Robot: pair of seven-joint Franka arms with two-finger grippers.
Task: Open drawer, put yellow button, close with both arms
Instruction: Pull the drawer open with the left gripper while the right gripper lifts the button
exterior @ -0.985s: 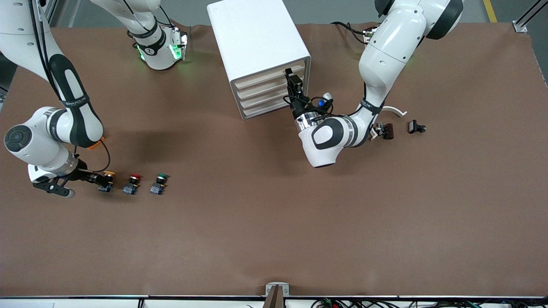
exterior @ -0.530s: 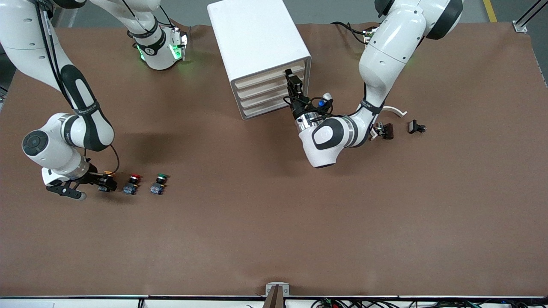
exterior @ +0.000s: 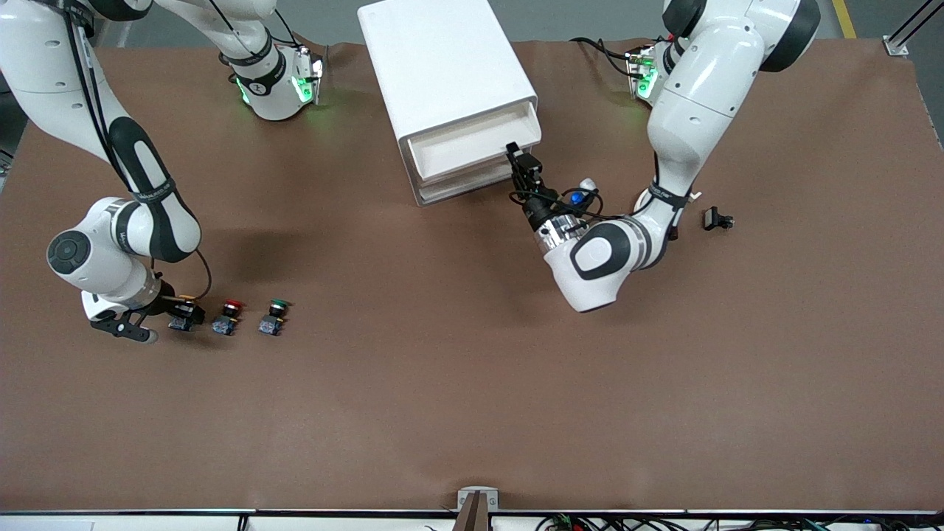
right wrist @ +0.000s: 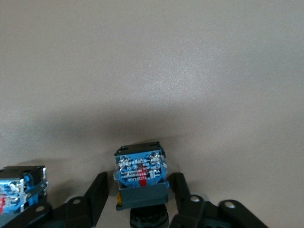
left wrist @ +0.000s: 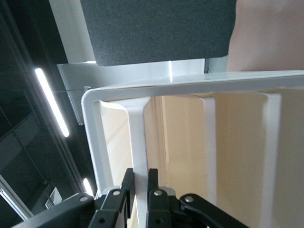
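The right pincer (exterior: pixel 173 316) is down at the counter (exterior: pixel 472 383) with open fingers on either side of the yellow button (right wrist: pixel 141 176), not yet squeezing; the button looks small, light and rigid, best pinched across its flat block body, since the rounded cap could slip. Beside it stand the red button (exterior: pixel 226 318) and green button (exterior: pixel 273 318). Toward the bases, the left pincer (exterior: pixel 521 164) is clamped on the front edge of the drawer (exterior: pixel 472 144), which stands partly out of the cabinet (exterior: pixel 435 66).

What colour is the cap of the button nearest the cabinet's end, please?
Green; the green-capped button shows best in the front view.

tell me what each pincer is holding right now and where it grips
The left pincer is shut on the drawer's front edge, at the end toward the left arm. The right pincer straddles the yellow button's block body, fingers apart, not yet gripping.
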